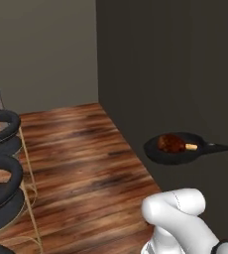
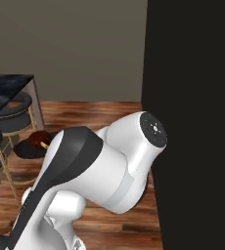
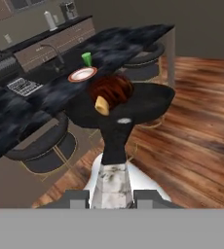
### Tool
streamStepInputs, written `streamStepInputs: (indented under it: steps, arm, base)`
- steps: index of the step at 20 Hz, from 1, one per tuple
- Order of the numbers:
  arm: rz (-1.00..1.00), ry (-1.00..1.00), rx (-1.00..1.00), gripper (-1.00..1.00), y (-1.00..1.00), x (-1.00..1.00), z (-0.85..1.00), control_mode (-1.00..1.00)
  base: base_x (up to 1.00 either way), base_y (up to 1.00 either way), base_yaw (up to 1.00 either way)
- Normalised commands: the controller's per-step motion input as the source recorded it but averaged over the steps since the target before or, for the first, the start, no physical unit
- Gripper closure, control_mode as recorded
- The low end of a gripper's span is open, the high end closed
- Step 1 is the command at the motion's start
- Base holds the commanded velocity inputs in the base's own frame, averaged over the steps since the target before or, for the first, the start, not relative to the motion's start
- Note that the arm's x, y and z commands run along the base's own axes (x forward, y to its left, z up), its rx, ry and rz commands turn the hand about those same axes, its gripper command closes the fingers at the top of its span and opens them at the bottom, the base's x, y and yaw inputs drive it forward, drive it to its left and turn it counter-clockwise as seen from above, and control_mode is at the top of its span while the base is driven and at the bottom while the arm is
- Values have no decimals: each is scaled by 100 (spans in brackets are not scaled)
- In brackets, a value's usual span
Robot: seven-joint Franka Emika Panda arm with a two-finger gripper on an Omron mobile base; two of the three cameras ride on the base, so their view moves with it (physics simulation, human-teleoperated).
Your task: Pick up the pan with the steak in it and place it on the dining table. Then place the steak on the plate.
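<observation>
Black pan (image 1: 178,150) is up in the air over the wood floor (image 1: 81,163), carried by its handle, with the steak (image 1: 171,143) sitting in it, bone end toward the handle. In the hand view the gripper (image 3: 112,193) sits at the silver end of the handle, and the pan bowl stretches away from it, level enough that the meat rests near the middle. The fingers themselves show on both sides of the handle, closed in on it, and I read the hand as clamped on the pan because nothing else supports it (a judgement, not a clear sight of the pads).

The dining table (image 3: 46,92) lies ahead and left in the hand view, its black marble top well apart from the pan. The plate (image 3: 82,74) rests on it, with the green cup (image 3: 87,59) just beyond. Bar stools (image 3: 50,138) stand along the table's near edge, and the pan is near the stool (image 2: 9,114) in the right base view.

Step in hand: carrying the pan to the table, so placing is not yet done. To do it well, keep the pan flat so the steak doesn't slide out, bring it in above stool height, then lower it onto bare marble near the plate without touching plate or cup. A long handle means leverage, so move slowly and avoid sudden wrist rolls.
</observation>
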Motion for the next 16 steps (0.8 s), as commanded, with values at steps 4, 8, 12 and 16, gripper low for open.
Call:
streamStepInputs:
  steps: [4, 8, 12, 16]
  arm:
    - [0, 0, 0, 100, 0, 0, 0, 100]
    - [0, 0, 0, 100, 0, 0, 0, 100]
    - [0, 0, 0, 100, 0, 0, 0, 100]
    - [0, 0, 0, 100, 0, 0, 0, 100]
  base:
    - [100, 0, 2]
    - [89, -3, 12]
    - [27, -3, 37]
    - [1, 0, 45]
